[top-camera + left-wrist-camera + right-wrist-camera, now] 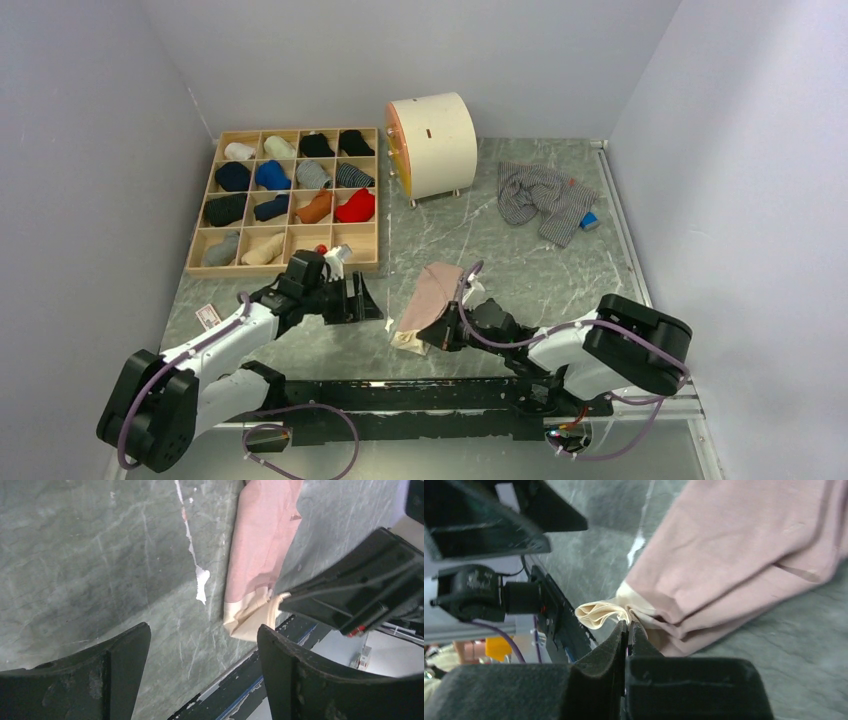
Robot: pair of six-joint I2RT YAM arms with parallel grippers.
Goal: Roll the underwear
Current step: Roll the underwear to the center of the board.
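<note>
The pale pink-beige underwear [432, 288] lies folded lengthwise on the grey marble table near the front edge, its cream waistband bunched at the near end. It also shows in the left wrist view [265, 535] and the right wrist view [734, 555]. My right gripper [430, 333] [629, 625] is shut, its tips pinching the waistband; in the left wrist view [350, 595] it touches that end. My left gripper [365, 300] [204, 635] is open and empty, just left of the garment. The grey striped underwear [540, 198] lies crumpled at the back right.
A wooden compartment tray [285, 268] of rolled socks stands at the back left. A cream cylinder [435, 145] stands at the back centre. A small blue block [588, 221] lies beside the striped garment. A small card [207, 315] lies front left. A black rail [420, 395] runs along the front edge.
</note>
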